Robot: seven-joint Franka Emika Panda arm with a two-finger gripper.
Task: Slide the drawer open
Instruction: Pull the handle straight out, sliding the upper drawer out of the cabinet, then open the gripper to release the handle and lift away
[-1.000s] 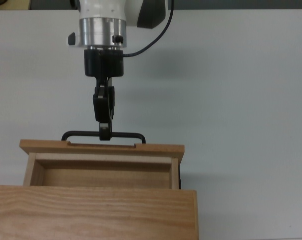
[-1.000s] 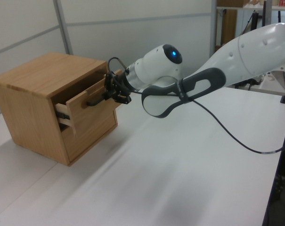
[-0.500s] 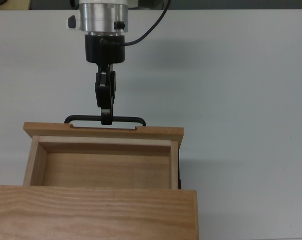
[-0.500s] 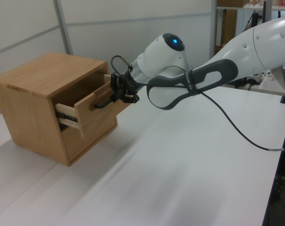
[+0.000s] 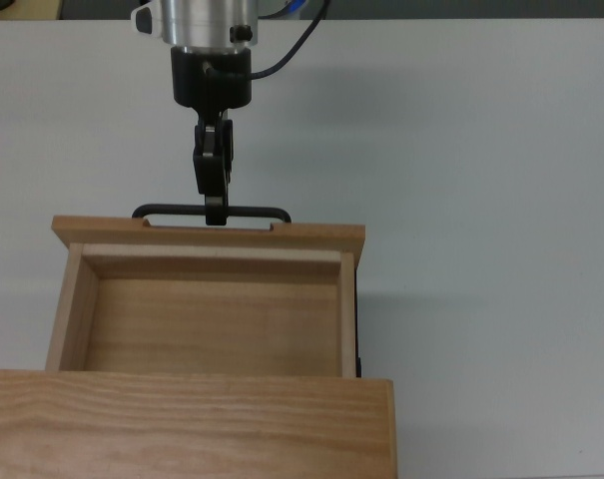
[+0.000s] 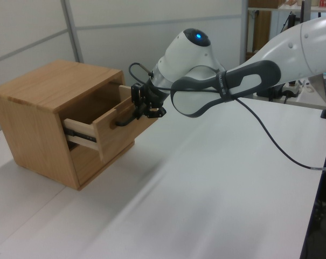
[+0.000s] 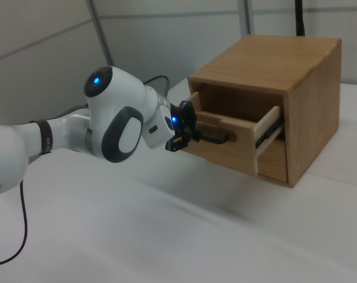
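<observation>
gripper (image 5: pixel 216 212) clamped on handle (image 5: pixel 252 212) | drawer (image 5: pixel 207 304) further out of cabinet (image 5: pixel 192 424) than 1 s ago | we judge it about half open

One white Franka arm with grey joint covers. In the top view its silver wrist flange sits at the upper left of the frame, with the black pincer (image 5: pixel 216 212) pointing straight down the frame, fingers closed together around a thin bar. In the left view the arm enters from the upper right and reaches leftward, the pincer (image 6: pixel 143 109) near the frame centre-left. In the right view the arm enters from the left edge, the pincer (image 7: pixel 193 134) near centre, tilted downward.
</observation>
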